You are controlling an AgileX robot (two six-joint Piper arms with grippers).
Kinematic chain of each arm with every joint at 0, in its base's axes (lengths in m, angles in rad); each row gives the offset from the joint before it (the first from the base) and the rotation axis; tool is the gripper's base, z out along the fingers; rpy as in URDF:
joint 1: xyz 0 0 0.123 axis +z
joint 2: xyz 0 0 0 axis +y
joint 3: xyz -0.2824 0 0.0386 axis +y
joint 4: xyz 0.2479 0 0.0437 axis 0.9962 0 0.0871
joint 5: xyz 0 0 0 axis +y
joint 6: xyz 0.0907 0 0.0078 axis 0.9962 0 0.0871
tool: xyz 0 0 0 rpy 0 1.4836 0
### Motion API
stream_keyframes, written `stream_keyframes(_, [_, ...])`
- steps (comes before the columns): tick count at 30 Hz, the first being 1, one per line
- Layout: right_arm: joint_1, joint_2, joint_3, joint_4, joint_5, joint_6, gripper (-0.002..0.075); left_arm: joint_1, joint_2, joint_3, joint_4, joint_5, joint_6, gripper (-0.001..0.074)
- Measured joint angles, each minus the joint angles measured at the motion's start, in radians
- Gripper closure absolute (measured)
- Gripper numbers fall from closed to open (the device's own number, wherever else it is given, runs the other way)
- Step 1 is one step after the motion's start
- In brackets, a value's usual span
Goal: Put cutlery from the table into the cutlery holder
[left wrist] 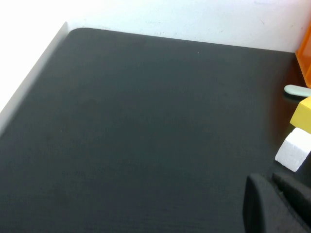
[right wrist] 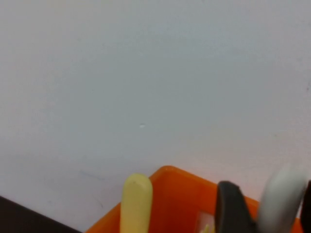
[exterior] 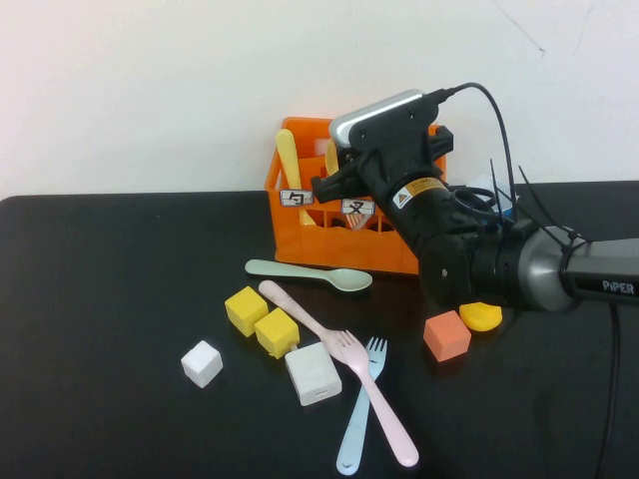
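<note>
The orange cutlery holder (exterior: 290,218) stands at the back middle of the black table (exterior: 120,289). My right gripper (exterior: 334,180) hovers over the holder's top. In the right wrist view the right gripper (right wrist: 268,208) is half open around a cream-white piece of cutlery (right wrist: 281,196), just above the orange rim (right wrist: 167,182); its tines are hidden. A pale-yellow handle (right wrist: 137,204) stands in the holder. My left gripper (left wrist: 272,187) is shut and empty, over the table's left part, out of the high view.
A mint spoon (exterior: 315,274), a pink fork (exterior: 334,364) and a light-blue fork (exterior: 361,404) lie in front of the holder. Two yellow cubes (exterior: 262,321), a white cube (exterior: 202,363), a white block (exterior: 313,373), an orange cube (exterior: 446,335) and a yellow piece (exterior: 480,315) lie around them.
</note>
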Motion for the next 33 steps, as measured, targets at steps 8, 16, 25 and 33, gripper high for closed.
stream_keyframes(8, [-0.008,-0.042,0.010,-0.010,0.040,0.018,0.0400,0.000,0.000,0.000,0.000,0.000,0.000,0.0736])
stream_keyframes(16, [0.014,-0.322,0.212,-0.107,0.052,0.018,0.0547,0.000,0.000,0.000,0.000,0.000,-0.002,0.0736])
stream_keyframes(25, [0.023,-0.686,0.540,-0.121,0.086,0.018,0.0720,0.000,0.000,0.000,0.000,0.000,-0.002,0.0736])
stream_keyframes(33, [0.023,-0.987,0.741,-0.122,0.140,0.008,0.0727,0.000,0.000,0.000,0.000,0.000,-0.004,0.0736])
